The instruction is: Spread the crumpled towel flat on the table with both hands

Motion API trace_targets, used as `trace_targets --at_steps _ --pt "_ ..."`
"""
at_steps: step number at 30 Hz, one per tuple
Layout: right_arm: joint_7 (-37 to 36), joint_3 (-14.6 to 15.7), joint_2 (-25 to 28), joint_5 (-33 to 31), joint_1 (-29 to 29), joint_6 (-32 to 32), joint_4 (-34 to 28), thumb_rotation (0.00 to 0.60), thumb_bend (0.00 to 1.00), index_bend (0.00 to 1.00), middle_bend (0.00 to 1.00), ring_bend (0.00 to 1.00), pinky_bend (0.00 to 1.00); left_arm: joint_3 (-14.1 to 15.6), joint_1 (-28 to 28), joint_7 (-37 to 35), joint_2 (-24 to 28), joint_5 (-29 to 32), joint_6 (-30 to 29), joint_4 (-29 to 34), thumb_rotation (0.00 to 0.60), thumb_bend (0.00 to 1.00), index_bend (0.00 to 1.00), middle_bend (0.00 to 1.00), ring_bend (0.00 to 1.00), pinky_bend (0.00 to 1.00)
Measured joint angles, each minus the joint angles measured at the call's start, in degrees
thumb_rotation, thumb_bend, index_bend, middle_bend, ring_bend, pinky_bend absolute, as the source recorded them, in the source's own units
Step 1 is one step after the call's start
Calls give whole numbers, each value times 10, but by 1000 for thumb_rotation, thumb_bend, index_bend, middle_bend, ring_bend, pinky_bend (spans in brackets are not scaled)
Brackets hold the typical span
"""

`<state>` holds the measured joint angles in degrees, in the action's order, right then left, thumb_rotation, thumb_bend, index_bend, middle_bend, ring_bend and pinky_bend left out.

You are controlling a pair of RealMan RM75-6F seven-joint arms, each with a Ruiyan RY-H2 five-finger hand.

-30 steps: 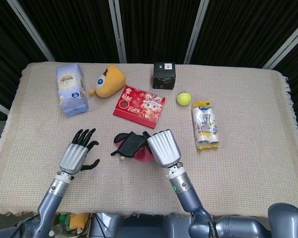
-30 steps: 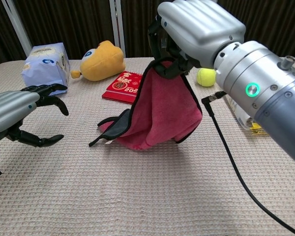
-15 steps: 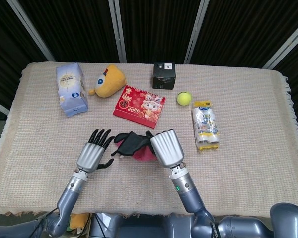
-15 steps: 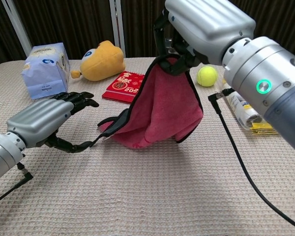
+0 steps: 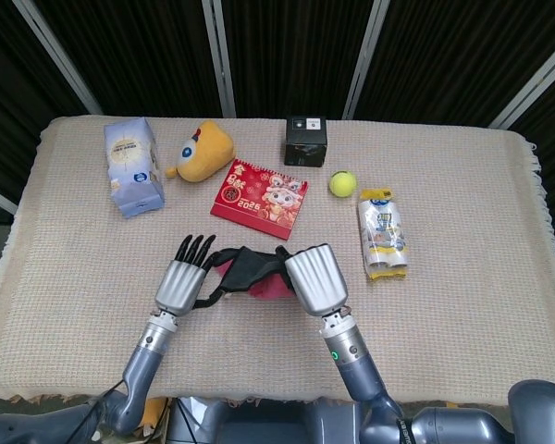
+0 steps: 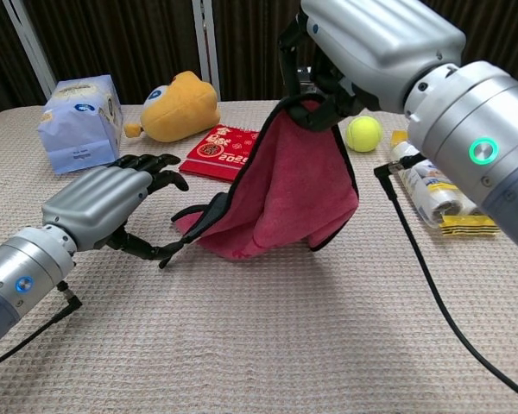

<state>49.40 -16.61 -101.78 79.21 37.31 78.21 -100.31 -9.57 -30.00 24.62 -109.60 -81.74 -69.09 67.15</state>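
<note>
Left hand [image 6: 104, 205] has moved in toward the towel [image 6: 285, 194] since a second ago; its fingers are spread and half-curled, thumb tip at the towel's black-edged low corner, actual contact unclear. Right hand [image 6: 375, 47] pinches the towel's top edge, fingers clamped on it, holding it off the table [image 5: 462, 296] with the lower folds resting on the cloth. Towel hangs just in front of the red calendar [image 5: 259, 199]. Plush toy [image 6: 180, 106], tissue pack [image 6: 79, 122], and tennis ball [image 6: 363, 134] lie behind the towel.
</note>
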Motion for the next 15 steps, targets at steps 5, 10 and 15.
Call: trace_targets --at_steps 5,10,15 --pt "-1 2 2 0 0 2 -1 600 649 763 999 1000 1000 -1 -9 3 -18 7 6 -13 600 201 222 27 0 0" --pt "-4 2 5 0 -1 4 -3 600 649 763 999 1000 1000 6 -11 2 -27 6 5 -17 600 200 221 27 0 0" --pt "-8 5 9 -2 -4 5 -4 600 649 763 999 1000 1000 4 -17 5 -44 8 4 -37 600 213 245 28 0 0"
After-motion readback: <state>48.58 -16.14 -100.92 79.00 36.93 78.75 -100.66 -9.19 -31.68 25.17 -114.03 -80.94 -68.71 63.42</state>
